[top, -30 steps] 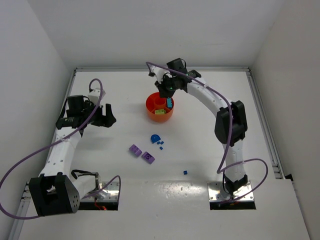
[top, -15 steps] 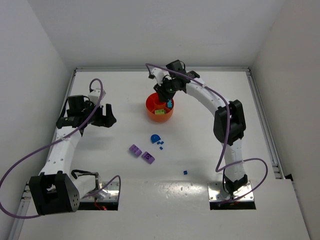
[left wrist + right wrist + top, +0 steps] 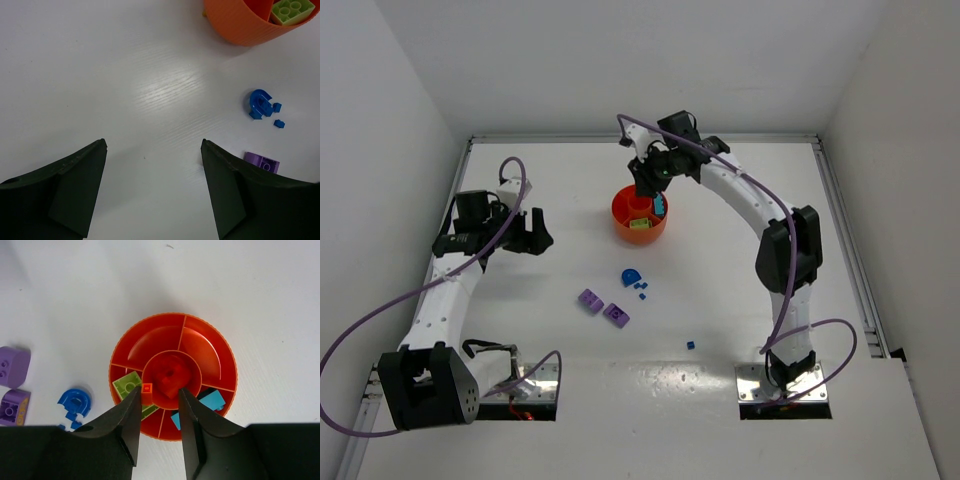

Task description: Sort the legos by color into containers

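The orange bowl [image 3: 620,222] stands at the table's middle back. My right gripper [image 3: 642,190] hangs directly over it, open [image 3: 159,390]. A tiny orange brick [image 3: 146,393] sits against the inner side of its left finger, above the edge of the central cup; the other finger is clear of it. An orange lump [image 3: 171,379] lies in the cup. A lime brick [image 3: 127,384] and teal bricks [image 3: 212,401] lie in wedge compartments. Purple bricks [image 3: 589,298] [image 3: 616,316] and a rounded blue piece [image 3: 631,274] lie on the table. My left gripper [image 3: 533,232] is open over bare table [image 3: 154,145].
Tiny blue bits [image 3: 641,290] lie beside the rounded blue piece, and one more [image 3: 690,345] lies nearer the right arm's base. White walls enclose the table on three sides. The bowl's rim [image 3: 240,25] shows at the top of the left wrist view.
My right gripper has opened over the bowl, and its wrist has shifted slightly there. The left arm has not moved.
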{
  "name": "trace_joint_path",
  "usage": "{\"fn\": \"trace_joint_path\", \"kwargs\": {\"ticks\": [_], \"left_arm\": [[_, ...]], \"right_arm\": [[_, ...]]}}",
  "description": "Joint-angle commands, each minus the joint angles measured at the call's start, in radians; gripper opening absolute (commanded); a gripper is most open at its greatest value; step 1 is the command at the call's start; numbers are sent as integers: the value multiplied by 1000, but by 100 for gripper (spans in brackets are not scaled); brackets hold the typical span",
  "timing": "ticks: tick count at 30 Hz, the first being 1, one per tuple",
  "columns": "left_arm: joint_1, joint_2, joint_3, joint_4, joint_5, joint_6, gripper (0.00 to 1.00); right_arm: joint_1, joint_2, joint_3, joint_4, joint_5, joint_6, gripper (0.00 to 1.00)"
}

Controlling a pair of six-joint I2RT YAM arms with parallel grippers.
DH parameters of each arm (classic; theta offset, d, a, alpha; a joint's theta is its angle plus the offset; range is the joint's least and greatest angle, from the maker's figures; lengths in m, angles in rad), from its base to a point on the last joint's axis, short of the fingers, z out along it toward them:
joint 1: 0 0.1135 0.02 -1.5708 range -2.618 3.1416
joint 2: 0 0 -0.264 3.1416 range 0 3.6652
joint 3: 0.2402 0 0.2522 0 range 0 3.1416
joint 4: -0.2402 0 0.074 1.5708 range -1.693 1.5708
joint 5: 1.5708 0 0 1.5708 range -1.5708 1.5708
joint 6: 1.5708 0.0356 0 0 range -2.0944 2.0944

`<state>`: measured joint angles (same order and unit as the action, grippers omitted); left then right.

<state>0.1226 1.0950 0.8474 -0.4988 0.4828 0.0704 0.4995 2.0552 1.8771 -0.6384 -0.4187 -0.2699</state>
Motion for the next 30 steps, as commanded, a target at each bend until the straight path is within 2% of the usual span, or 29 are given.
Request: {"fn": "trace_joint_path", "kwargs": {"ticks": [1, 12, 15, 16, 21, 27, 28, 29, 30], "left_arm": [[9, -14, 19, 22, 20, 8, 82], [9, -14, 19, 22, 20, 8, 82], [9, -14, 19, 22, 20, 8, 82], [9, -14, 19, 22, 20, 8, 82], [9, -14, 19, 22, 20, 8, 82], [9, -23, 10, 22, 20, 22, 82], [9, -23, 10, 22, 55, 34, 82], [0, -23, 10, 5, 74, 55, 82], [-11, -23, 21, -51, 97, 148, 82]], "right_arm": [[-4, -46, 4, 2, -16, 23, 35], [-4, -24, 4, 11, 31, 32, 35], [-4, -15, -6, 22, 41, 32, 19], [-4, -15, -6, 22, 52, 32, 17], [-4, 14, 4, 22, 61, 32, 31], [-4, 14, 4, 22, 70, 32, 33], [-4, 5, 4, 22, 70, 32, 33], [-4, -4, 4, 10, 70, 32, 34], [-4, -27, 4, -7, 70, 32, 35]]}}
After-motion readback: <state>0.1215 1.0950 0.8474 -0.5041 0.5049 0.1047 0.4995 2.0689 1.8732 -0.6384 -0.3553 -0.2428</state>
